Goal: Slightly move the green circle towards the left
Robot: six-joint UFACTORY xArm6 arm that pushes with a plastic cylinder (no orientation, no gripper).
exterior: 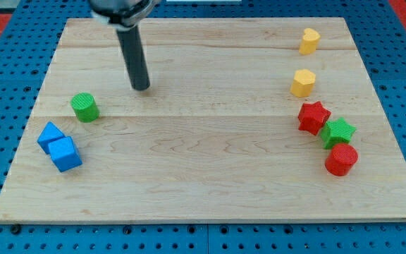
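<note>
The green circle (84, 107) sits on the wooden board (203, 162) at the view's left. My tip (141, 87) stands on the board to the right of the green circle and slightly above it, a clear gap apart, not touching it. The dark rod rises from the tip toward the view's top.
Two blue blocks (51, 135) (65, 154) lie just below-left of the green circle. At the view's right are a yellow block (309, 41), a yellow hexagon (303, 82), a red star (314, 116), a green star (338, 132) and a red circle (341, 159).
</note>
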